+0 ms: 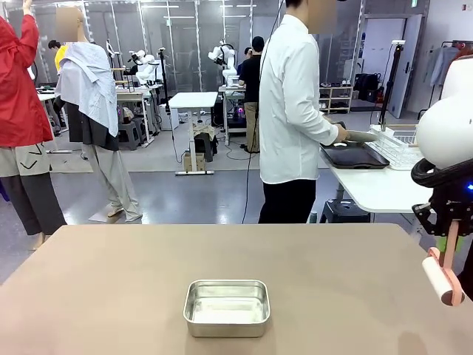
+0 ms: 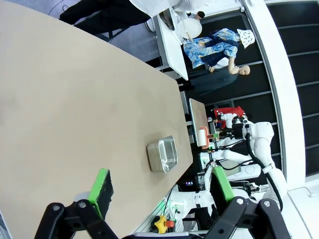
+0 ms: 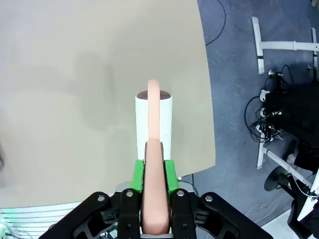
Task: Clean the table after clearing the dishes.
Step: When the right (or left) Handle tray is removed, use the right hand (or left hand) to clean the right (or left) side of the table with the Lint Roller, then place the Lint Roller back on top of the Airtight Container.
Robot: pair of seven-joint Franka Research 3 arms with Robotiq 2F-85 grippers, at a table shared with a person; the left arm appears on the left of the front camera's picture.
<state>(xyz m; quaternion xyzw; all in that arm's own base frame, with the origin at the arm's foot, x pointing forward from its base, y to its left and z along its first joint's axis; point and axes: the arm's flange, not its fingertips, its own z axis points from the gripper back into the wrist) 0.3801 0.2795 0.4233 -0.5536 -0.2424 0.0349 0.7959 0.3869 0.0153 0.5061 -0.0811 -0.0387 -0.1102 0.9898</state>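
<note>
Table point(image 1: 111, 296): taupe-brown top, spread across the lower half of the front view; its bare surface is also seen in both wrist views.
Steel pan point(image 1: 226, 308): shallow rectangular pan, set on the table at 6 o'clock of the front view, near the robot's edge; seen again in the left wrist view just below the centre.
Roller point(image 1: 442, 277): white cylinder on a salmon-pink handle, held at 4 o'clock of the front view, beside the table's right edge, tilted; whether it touches the top cannot be told.
Right gripper point(image 3: 155, 174): green pads are pressed onto the roller's pink handle, which is pinched between them; the white cylinder is pointed away over the table's corner.
Left gripper point(image 2: 159, 191): fingers are spread wide, nothing is held between them; the table is viewed beyond them.
Person point(image 1: 292, 111): white shirt, dark trousers, stood past the far edge at 1 o'clock, turned toward a white side table point(image 1: 377, 188).
Dark tray point(image 1: 355, 155): laid on the side table, beside the person's hand; the dishes themselves cannot be made out.
</note>
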